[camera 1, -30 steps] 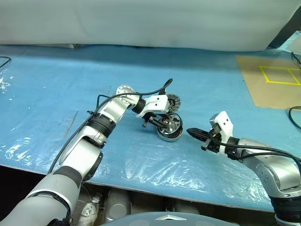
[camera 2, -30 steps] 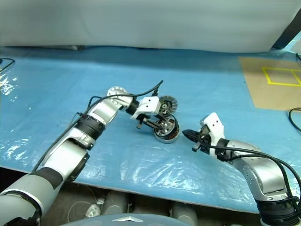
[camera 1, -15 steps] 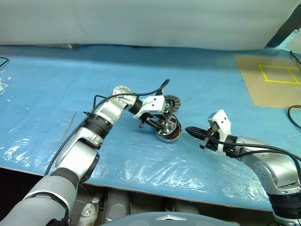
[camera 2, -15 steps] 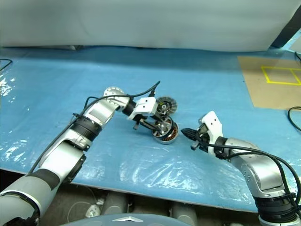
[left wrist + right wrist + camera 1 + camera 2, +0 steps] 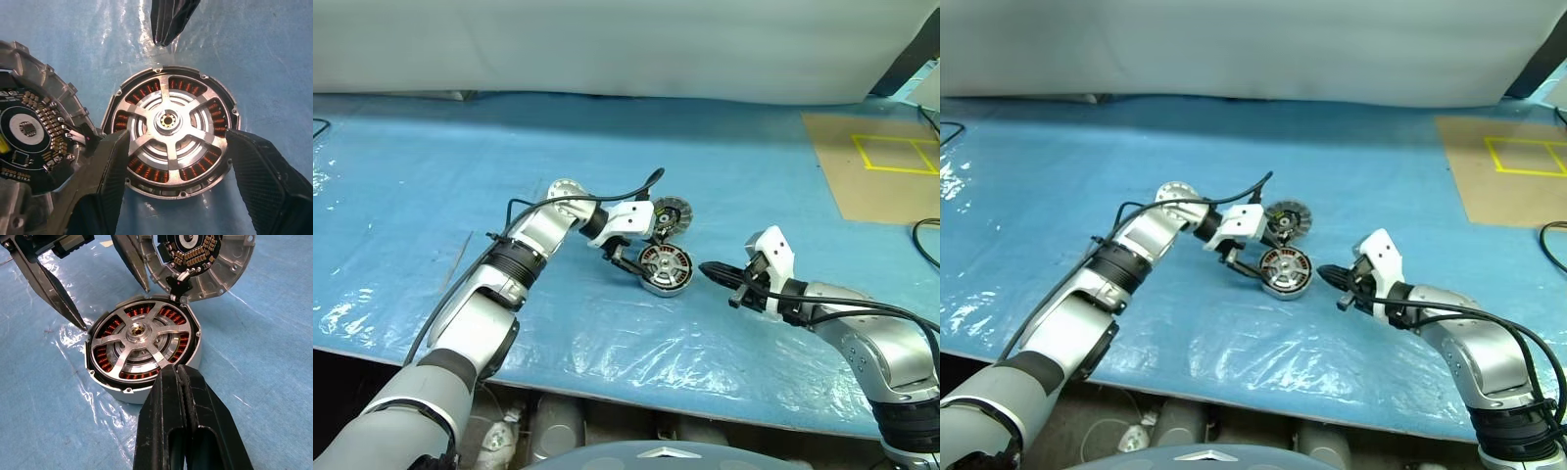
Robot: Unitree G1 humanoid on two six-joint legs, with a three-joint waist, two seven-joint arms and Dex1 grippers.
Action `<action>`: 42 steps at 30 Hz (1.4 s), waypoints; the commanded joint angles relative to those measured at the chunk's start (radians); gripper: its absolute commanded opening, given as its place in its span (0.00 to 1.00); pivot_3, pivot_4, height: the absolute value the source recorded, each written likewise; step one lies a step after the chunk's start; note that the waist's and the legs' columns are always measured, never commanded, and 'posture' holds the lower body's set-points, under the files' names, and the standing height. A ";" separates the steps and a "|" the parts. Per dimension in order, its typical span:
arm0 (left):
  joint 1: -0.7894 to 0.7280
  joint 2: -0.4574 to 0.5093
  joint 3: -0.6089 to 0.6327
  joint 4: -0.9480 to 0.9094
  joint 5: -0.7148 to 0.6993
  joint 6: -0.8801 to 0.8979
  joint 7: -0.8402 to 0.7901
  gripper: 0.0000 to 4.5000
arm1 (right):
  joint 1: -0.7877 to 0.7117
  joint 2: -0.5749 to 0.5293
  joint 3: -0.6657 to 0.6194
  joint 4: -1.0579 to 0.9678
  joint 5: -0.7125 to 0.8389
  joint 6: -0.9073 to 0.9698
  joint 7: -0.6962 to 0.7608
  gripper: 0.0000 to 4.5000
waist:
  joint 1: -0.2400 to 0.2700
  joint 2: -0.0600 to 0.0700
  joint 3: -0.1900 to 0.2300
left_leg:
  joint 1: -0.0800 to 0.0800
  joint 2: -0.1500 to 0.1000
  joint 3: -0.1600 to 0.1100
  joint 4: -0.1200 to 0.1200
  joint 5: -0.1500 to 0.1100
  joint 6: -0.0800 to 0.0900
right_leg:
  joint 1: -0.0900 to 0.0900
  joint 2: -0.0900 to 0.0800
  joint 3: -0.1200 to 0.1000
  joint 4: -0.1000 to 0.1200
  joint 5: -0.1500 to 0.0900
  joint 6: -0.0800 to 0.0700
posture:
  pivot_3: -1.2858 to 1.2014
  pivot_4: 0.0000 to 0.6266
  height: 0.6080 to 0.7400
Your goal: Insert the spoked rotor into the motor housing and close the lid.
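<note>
The motor housing [image 5: 664, 270] lies flat on the blue sheet, open side up, with copper windings showing. The spoked rotor [image 5: 167, 120] sits inside it, silver spokes around a brass centre. The lid [image 5: 672, 212], a round silver cover carrying a circuit board, rests against the housing's far side, joined to it by short wires. My left gripper [image 5: 178, 136] is open, one finger on each side of the housing, holding nothing. My right gripper [image 5: 707, 270] is shut and empty, its tips [image 5: 174, 372] just short of the housing's right rim.
A blue plastic sheet [image 5: 460, 166] covers the table. A brown board with a yellow tape square [image 5: 893, 157] lies at the far right. A thin rod [image 5: 460, 257] lies left of my left arm. The table's front edge runs close below both arms.
The housing stood tipped on its edge between my left fingers; now it lies flat and the left gripper has opened. My right gripper has stayed put.
</note>
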 commanded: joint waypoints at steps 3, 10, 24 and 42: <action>0.059 0.001 0.106 -0.163 -0.125 0.054 0.028 0.73 | -0.025 0.013 -0.012 -0.028 0.031 0.003 0.010 0.00 | -0.003 0.000 0.000 | 0.000 0.000 0.000 0.000 0.000 0.000 | 0.000 0.000 0.000 0.000 0.000 0.000 | 0.52 0.24 1.00; 0.351 0.046 0.226 -0.513 -0.283 0.307 0.166 0.73 | -0.131 0.026 0.074 0.005 0.037 0.011 0.069 0.00 | -0.014 0.001 0.000 | 0.000 0.001 0.001 -0.001 0.000 0.000 | -0.001 0.000 0.000 0.001 -0.001 -0.001 | 0.52 0.24 1.00; 0.643 0.017 0.373 -0.548 -0.307 0.239 0.498 0.73 | -0.309 0.095 0.219 0.236 -0.077 -0.080 0.147 0.00 | -0.009 0.002 0.001 | -0.004 0.001 0.001 0.001 -0.001 -0.001 | -0.003 0.000 0.000 0.000 -0.001 -0.001 | 0.52 0.24 1.00; 0.013 -0.095 0.440 0.326 -0.204 -0.144 0.665 0.73 | -0.288 0.109 0.150 0.218 -0.063 -0.087 0.176 0.00 | -0.006 -0.001 0.000 | 0.002 -0.001 0.001 0.002 0.001 0.002 | 0.003 0.000 0.001 0.000 0.002 0.004 | 0.52 0.24 1.00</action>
